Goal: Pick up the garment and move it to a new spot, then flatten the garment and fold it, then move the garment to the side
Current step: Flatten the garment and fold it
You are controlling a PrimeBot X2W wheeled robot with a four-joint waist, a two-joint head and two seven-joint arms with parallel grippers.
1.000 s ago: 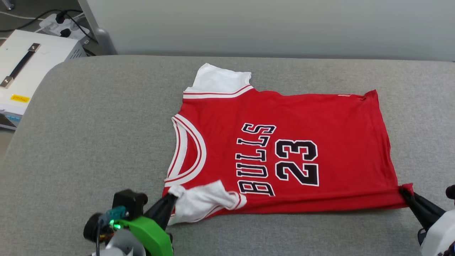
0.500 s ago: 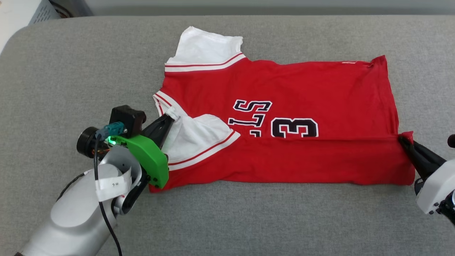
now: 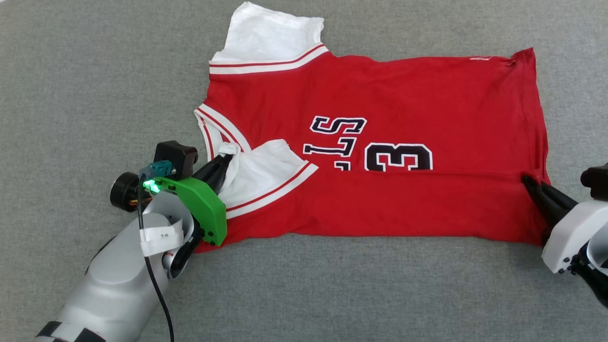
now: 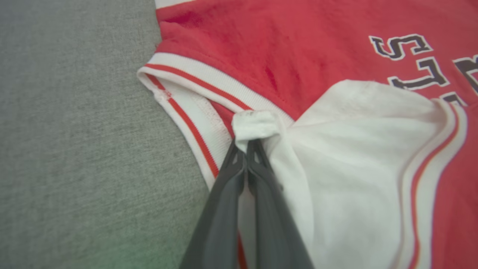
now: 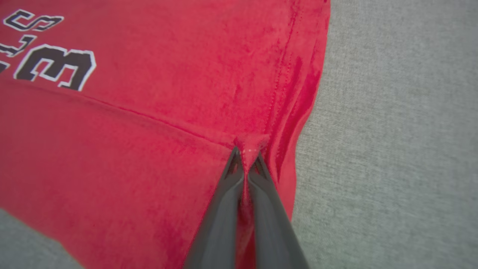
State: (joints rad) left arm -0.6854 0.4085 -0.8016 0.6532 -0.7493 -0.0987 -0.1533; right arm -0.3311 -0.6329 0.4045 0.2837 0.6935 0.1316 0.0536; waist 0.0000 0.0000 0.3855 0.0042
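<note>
The garment (image 3: 380, 90), a red jersey with white sleeves and black lettering, lies on the grey surface with its near long edge folded up over the number and letters. My left gripper (image 3: 222, 161) is shut on the white near sleeve (image 4: 257, 125), holding it over the collar end. My right gripper (image 3: 528, 183) is shut on the red hem corner (image 5: 251, 145) at the right end of the fold. The far white sleeve (image 3: 270, 33) lies flat at the top. The fold covers the lower part of the lettering.
Grey fabric surface (image 3: 95, 71) extends on all sides of the garment, with bare room to the left, in front and to the right (image 5: 392, 130). A cable (image 3: 154, 285) runs along my left forearm.
Both grippers carried the near edge of the garment away from me, over the lettering, making the fold deeper. The head camera tilted down, so the surface's far edge and the white box left the picture.
</note>
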